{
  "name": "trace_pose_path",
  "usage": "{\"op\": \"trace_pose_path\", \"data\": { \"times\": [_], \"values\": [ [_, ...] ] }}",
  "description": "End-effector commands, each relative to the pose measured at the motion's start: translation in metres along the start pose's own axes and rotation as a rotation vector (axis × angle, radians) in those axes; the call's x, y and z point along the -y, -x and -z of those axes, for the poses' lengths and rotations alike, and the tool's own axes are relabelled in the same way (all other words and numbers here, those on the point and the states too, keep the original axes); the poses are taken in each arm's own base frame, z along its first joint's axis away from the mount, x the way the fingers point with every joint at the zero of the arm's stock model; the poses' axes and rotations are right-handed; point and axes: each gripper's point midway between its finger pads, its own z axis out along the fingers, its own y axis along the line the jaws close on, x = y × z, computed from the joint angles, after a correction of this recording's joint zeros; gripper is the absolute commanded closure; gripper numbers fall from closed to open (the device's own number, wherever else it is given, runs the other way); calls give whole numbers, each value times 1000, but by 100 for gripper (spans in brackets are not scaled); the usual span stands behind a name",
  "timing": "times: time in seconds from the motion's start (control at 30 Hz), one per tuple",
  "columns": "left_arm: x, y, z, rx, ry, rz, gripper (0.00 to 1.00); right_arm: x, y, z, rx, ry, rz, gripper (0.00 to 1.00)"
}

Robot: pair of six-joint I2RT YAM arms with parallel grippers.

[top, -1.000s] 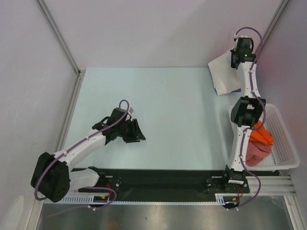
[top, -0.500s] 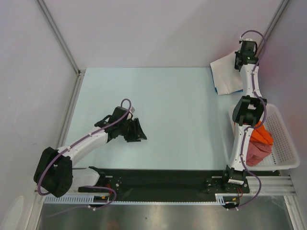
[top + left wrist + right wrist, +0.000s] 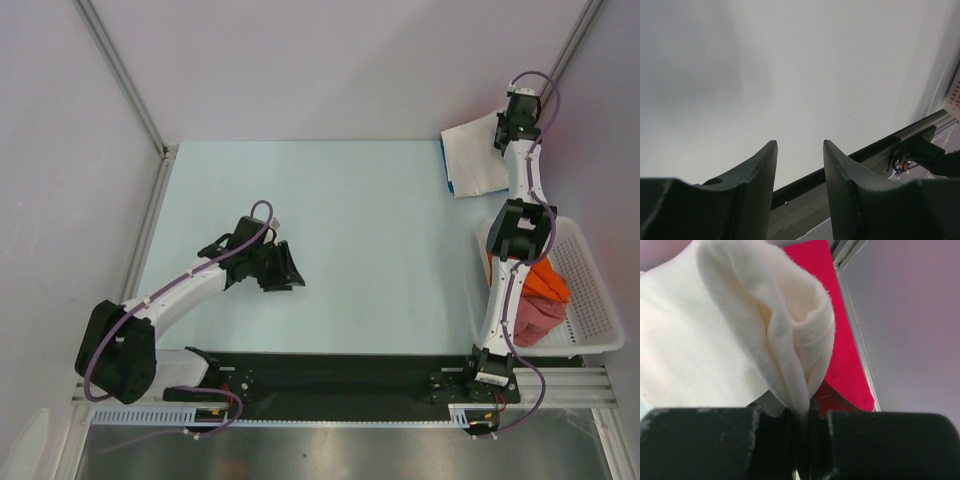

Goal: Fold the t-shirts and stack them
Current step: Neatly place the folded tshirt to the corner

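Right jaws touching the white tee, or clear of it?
Touching. Right wrist view: the right gripper has its jaws shut on a fold of the white t-shirt.

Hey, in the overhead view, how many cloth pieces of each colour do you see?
White t-shirt: 1
Blue cloth, edge only: 1
Orange cloth in basket: 1
Pinkish-red cloth in basket: 1
Total: 4

Top view: the right pincer (image 3: 518, 118) has its fingertips hidden under its own body. The white tee (image 3: 472, 160) covers a blue tee (image 3: 487, 189) but for a sliver. The right arm (image 3: 508, 290) hides part of the orange tee (image 3: 548, 282) and the pinkish tee (image 3: 538, 318). Right wrist view: the white fold covers most of a red tee (image 3: 847, 365).
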Motion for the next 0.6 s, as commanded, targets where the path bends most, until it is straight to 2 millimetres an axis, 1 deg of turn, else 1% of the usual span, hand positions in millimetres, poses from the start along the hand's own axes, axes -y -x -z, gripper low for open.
{"op": "trace_pose_path", "data": {
  "times": [0.0,0.03,0.07,0.1,0.13,0.17,0.2,0.23,0.27,0.3,0.33,0.37,0.43,0.47,0.5,0.53,0.57],
  "values": [
    [10,12,7,12,-23,-28,52,28,43,-6,166,-86,-24,100],
    [8,9,6,1,-14,-26,52,33,42,-10,171,-98,-14,98],
    [8,10,7,0,-11,-28,52,37,41,-15,178,-109,-12,92],
    [6,8,7,-7,-5,-31,52,43,48,-17,213,-130,-15,79],
    [5,5,8,-18,4,-29,52,47,46,-22,222,-149,-6,46],
    [4,4,10,-21,4,-30,52,53,50,-24,239,-176,14,34],
    [3,3,10,-26,8,-29,52,61,57,-23,267,-200,5,31],
    [1,0,11,-35,15,-25,52,70,66,-20,295,-218,-13,31],
    [2,-2,13,-37,13,-25,52,81,70,-17,307,-238,-11,31],
    [2,-3,15,-38,9,-24,52,91,79,-11,335,-278,-18,29],
    [2,-5,15,-41,8,-22,52,93,85,-7,350,-279,-18,29],
    [0,-7,16,-40,11,-18,52,96,97,4,371,-273,-23,30],
    [1,-5,20,-14,4,-15,52,97,102,14,373,-278,-38,31],
    [0,-7,21,-8,5,-10,51,97,110,23,386,-278,-43,30],
    [3,-4,24,11,-6,-7,51,86,111,27,376,-250,-44,29],
    [4,-4,26,20,-13,-5,51,79,114,33,374,-237,-44,28],
    [4,-4,26,25,-16,-1,51,71,111,35,356,-226,-41,27]
  ]
}}
